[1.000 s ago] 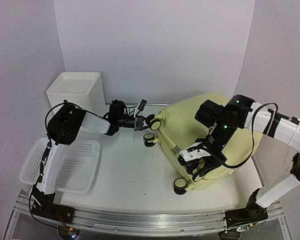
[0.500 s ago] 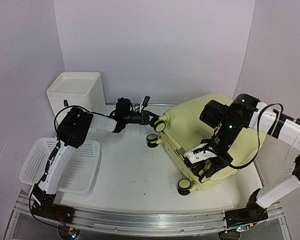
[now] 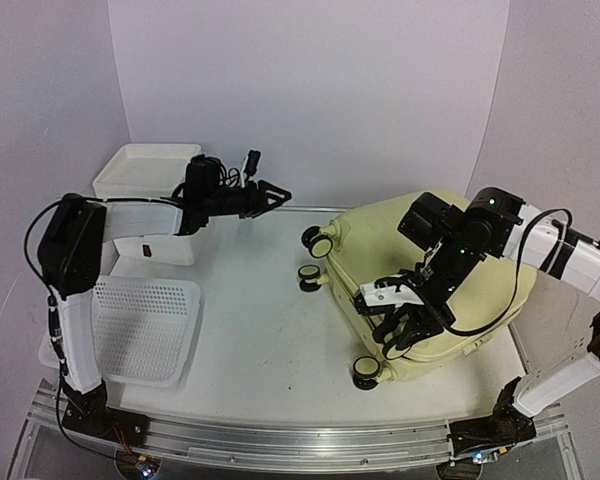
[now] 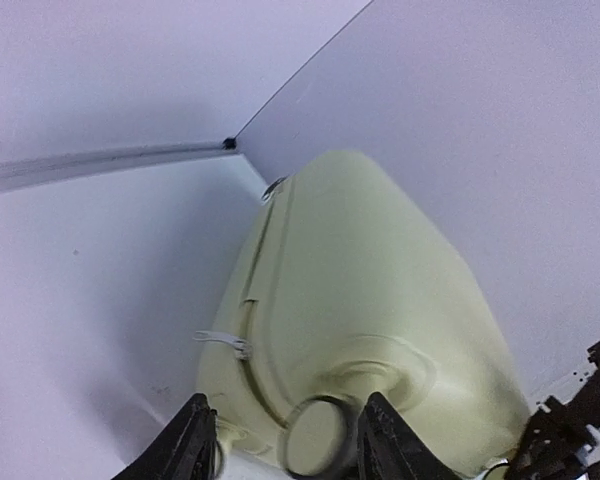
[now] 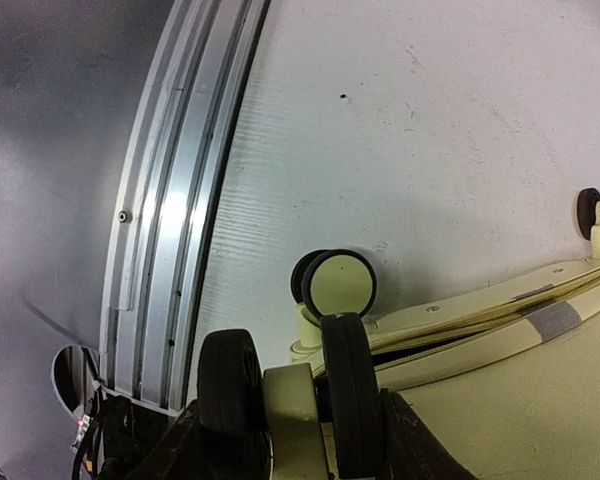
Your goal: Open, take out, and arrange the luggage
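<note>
The pale yellow hard-shell suitcase [image 3: 370, 235] lies flat on the tabletop [image 3: 250, 340], well to the right of the white drawer box [image 3: 150, 180], with its wheels turned back toward that box. The right pincer [image 5: 292, 415] is clenched around a double caster [image 5: 292, 395] at the upper front corner of the shell's wheeled end, and the black wheels fill the space between its fingers. The left pincer [image 3: 275, 193] hangs released just right of the box, raised, aimed at the suitcase and well apart from it. The step looks like tipping the case so that it can be stood upright. A caster is a poor handle, since it can swivel and roll, so the right arm should guide the shell gently rather than tug. Beside the held caster the seam [image 5: 450, 340] shows a dark gap, but the case is still shut. The left arm would do best to come in low along the seam, toward the white pull tab [image 4: 223, 342], and help tip the case up. A skewed lift could drag the whole case toward the drawer box.
</note>
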`<state>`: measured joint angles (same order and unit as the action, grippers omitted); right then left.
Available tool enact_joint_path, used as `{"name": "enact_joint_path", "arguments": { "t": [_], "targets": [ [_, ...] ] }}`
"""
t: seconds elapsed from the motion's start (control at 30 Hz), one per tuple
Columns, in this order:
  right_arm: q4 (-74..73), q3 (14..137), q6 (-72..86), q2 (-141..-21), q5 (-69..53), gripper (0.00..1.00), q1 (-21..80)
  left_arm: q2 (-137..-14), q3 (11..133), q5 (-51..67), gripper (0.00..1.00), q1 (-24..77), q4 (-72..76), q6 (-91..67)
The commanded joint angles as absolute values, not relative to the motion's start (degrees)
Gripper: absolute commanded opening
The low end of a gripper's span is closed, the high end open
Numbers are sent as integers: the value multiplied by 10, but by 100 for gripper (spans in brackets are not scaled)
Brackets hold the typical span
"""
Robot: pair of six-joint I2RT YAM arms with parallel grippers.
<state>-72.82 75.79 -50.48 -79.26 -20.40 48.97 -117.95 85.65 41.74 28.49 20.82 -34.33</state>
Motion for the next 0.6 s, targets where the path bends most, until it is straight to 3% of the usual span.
{"name": "enact_joint_path", "arguments": {
  "t": [0.0, 0.43, 0.57],
  "targets": [
    [-693, 791, -274, -786, -176, 0, 477, -1014, 779, 384, 49, 319, 180, -319],
    [-616, 927, -184, -921, -199, 0, 479, -682, 445, 234, 56, 522, 164, -211],
    [-596, 936, -180, -938, -230, 0, 482, -664, 419, 200, 72, 599, 168, -183]
  ]
}}
